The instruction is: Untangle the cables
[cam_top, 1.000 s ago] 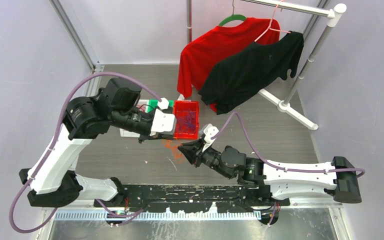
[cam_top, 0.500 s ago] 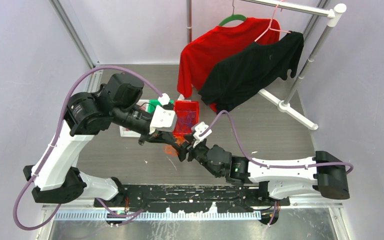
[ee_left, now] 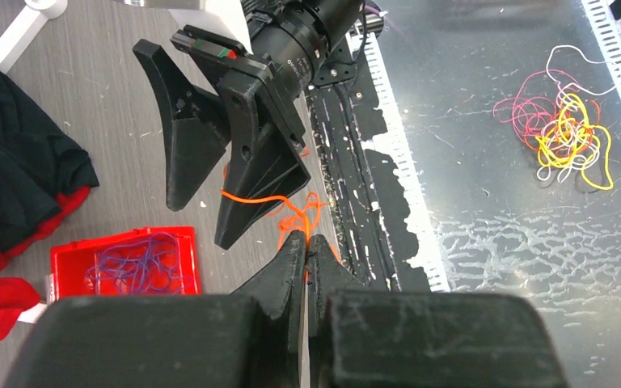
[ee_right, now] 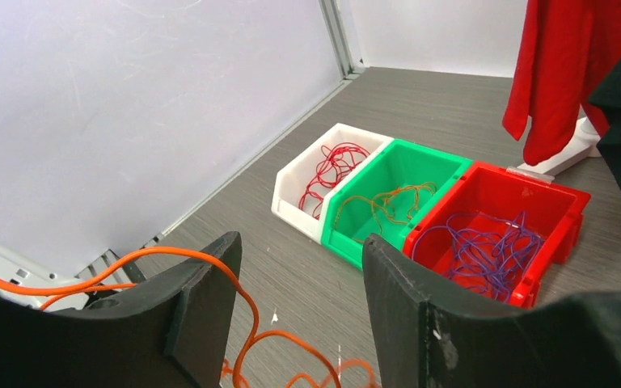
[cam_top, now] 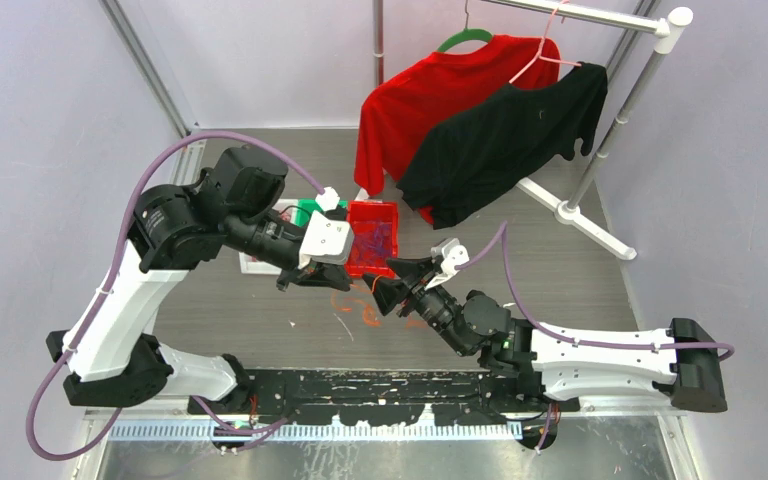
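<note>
My left gripper (cam_top: 312,276) is shut on a thin orange cable (ee_left: 289,212), its tips (ee_left: 307,239) pinched on the strand well above the table. More orange cable hangs in loops below the grippers. My right gripper (cam_top: 392,285) is open, facing the left one from the right. An orange strand (ee_right: 210,260) is draped over its left finger (ee_right: 202,299), and the open gap (ee_right: 299,252) holds nothing. In the left wrist view the right gripper (ee_left: 210,174) shows with spread jaws.
Three bins stand in a row behind: white (ee_right: 295,190) with red cables, green (ee_right: 348,230) with orange cables, red (ee_right: 562,212) with purple cables. A clothes rack (cam_top: 600,130) with red and black shirts stands at the back right. A pink-and-yellow wire bundle (ee_left: 562,121) lies beyond the table's near edge.
My right gripper has drawn back to the right, away from the left gripper, after closing in on it. The left gripper moved nearer to me earlier and now holds still.
</note>
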